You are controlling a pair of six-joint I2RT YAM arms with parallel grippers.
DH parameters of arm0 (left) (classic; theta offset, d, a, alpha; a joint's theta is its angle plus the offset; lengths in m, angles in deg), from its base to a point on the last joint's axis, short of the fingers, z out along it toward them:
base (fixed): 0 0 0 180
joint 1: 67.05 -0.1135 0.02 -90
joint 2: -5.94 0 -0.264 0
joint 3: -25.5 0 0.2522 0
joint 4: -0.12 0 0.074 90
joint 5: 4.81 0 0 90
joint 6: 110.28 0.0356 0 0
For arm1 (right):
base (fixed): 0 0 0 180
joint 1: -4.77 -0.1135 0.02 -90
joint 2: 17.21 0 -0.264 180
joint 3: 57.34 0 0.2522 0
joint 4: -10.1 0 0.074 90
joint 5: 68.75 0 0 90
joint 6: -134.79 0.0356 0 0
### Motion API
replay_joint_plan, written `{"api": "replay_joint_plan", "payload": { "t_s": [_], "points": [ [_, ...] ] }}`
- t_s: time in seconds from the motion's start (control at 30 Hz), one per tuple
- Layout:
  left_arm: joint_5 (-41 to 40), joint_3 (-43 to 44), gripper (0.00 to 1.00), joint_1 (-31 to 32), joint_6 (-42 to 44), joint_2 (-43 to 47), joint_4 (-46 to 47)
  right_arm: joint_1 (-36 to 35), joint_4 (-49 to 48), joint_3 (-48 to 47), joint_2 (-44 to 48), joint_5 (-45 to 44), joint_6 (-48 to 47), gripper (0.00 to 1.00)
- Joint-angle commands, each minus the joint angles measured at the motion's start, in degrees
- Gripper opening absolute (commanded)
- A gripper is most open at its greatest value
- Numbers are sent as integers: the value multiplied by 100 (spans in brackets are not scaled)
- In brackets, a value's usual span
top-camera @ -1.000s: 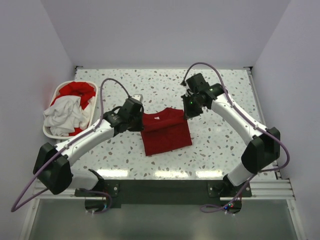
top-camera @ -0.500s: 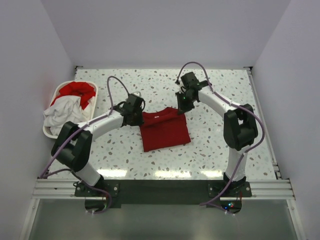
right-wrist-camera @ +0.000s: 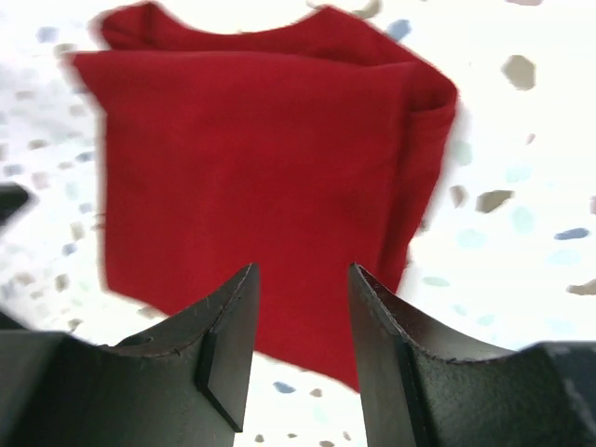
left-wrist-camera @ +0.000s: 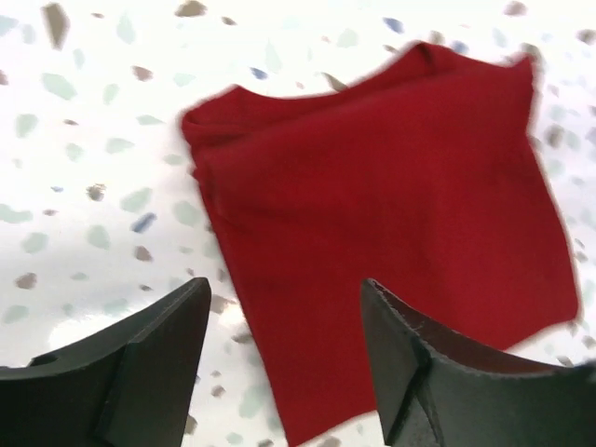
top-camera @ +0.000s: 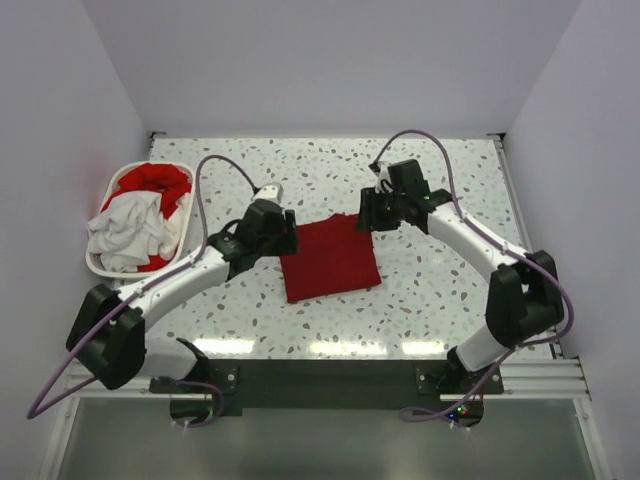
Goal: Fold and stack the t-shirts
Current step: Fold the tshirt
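A deep red t-shirt [top-camera: 330,260] lies folded into a flat, smooth, near-square packet at the middle of the speckled tabletop [top-camera: 450,170]. It is slightly longer left to right, and that axis is skewed so the right end sits farther from the arm bases. The left tool [top-camera: 283,236] hangs just beside its far-left corner with fingers spread wide, gripping nothing. The right tool [top-camera: 368,216] is at the far-right corner, its fingers parted more narrowly and also empty. A second ago both tools pinched the far edge, which was rumpled with a white label showing; now the packet lies released. More shirts, red [top-camera: 155,181] and white [top-camera: 125,232], fill the basket [top-camera: 100,266] at left.
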Motion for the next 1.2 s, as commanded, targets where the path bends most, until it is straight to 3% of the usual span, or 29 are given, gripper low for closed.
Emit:
{"api": "replay_joint_plan", "payload": {
  "t_s": [0.0,0.1,0.27,0.47,0.7,0.87,1.03,1.17],
  "points": [
    [112,-644,65,313,157,601,823,26,-1448,671,640,1230,380,47],
    [578,-936,55,313,121,629,1518,17,-2153,936,457,1796,609,47],
    [798,-673,40,-37,-45,-187,2335,26,-3374,805,-333,2686,1073,47],
    [1001,126,38,-539,-63,-1497,2846,280,-4535,216,-1932,2915,1794,47],
    [869,383,38,-987,-142,-2639,3075,1010,-6565,488,-3138,3073,3175,47],
    [983,234,40,-1154,-99,-2721,3329,1309,-6865,725,-2973,3371,3413,47],
    [1123,75,48,-1146,-168,-1930,3417,1327,-6479,1207,-1902,3617,3229,50],
    [1238,-415,54,-1067,-467,-1175,3479,1309,-6917,1954,-1232,3889,3552,51]
  ]
}}
